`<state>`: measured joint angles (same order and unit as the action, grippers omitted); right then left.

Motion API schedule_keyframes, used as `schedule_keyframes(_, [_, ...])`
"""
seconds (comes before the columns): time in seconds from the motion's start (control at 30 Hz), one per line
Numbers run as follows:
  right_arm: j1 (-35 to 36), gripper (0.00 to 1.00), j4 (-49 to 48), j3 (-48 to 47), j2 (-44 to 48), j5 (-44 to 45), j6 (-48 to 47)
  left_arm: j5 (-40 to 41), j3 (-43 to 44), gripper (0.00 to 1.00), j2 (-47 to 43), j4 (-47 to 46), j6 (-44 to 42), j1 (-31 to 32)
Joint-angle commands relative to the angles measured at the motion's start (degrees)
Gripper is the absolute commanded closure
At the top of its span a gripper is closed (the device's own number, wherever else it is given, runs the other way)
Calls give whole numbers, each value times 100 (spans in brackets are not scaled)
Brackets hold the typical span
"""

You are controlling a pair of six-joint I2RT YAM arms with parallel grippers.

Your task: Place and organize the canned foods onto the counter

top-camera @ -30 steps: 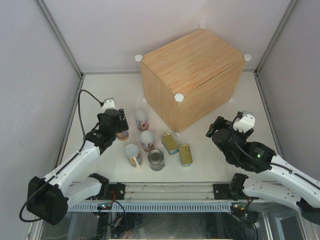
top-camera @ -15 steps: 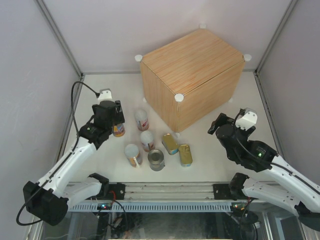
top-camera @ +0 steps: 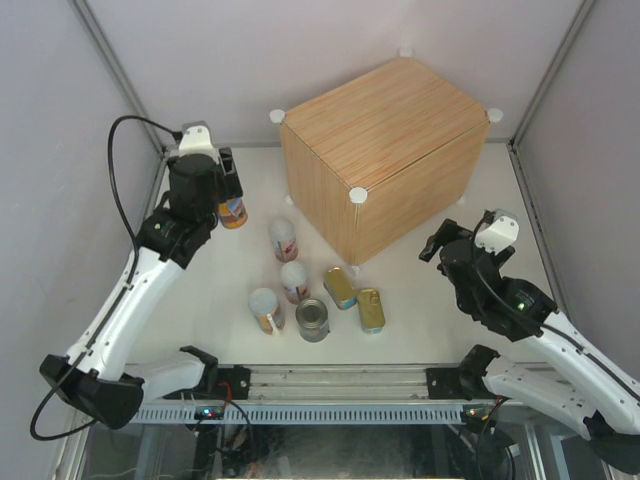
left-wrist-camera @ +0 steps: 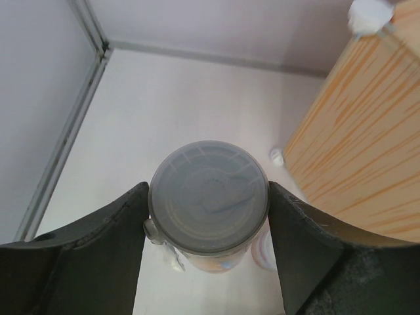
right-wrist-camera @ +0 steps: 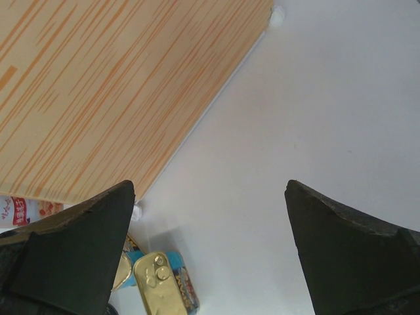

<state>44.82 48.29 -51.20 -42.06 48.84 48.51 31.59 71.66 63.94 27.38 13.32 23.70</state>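
Orange-and-blue, one tall tube (top-camera: pixel 232 212) is hanging upright in the left gripper (top-camera: pixel 222 195), out to the left of the counter (top-camera: pixel 390 130). The gripper's fingers (left-wrist-camera: pixel 98 249) are pressing on both sides of the tube just under its grey lid. The other containers are sitting on the table (top-camera: pixel 200 300) in front of the counter's near corner: two white-red tubes (top-camera: pixel 284 240), a second orange-blue tube (top-camera: pixel 266 310), a silver-topped can (top-camera: pixel 313 320) and two gold tins (top-camera: pixel 341 287). The right gripper (top-camera: pixel 440 245) is hovering off the counter's right face, jaws spread wide and gripping nothing.
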Motion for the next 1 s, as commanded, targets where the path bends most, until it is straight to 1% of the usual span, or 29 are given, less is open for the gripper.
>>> schedule_keyframes(0.0, [-218, 2, -473, -66, 14, -193, -382, 158, 1214, 100, 209, -826, -387, -41])
schedule_keyframes(0.17, [-524, 2, -698, -66, 6, -395, -595, 74, 1970, 100, 679, -884, -485, -41])
schedule_keyframes(0.6, [-1076, 2, -1280, -72, 38, -796, -1049, -223, 3480, 100, 1647, -1386, -490, -17])
schedule_keyframes(0.77, [-1195, 2, -1547, -71, -20, -870, -1180, -366, 3884, 100, 1897, -1617, -618, 56])
schedule_keyframes(0.97, [-1247, 2, -1799, -68, -58, -923, -1223, -501, 4074, 100, 2046, -1952, -768, 205])
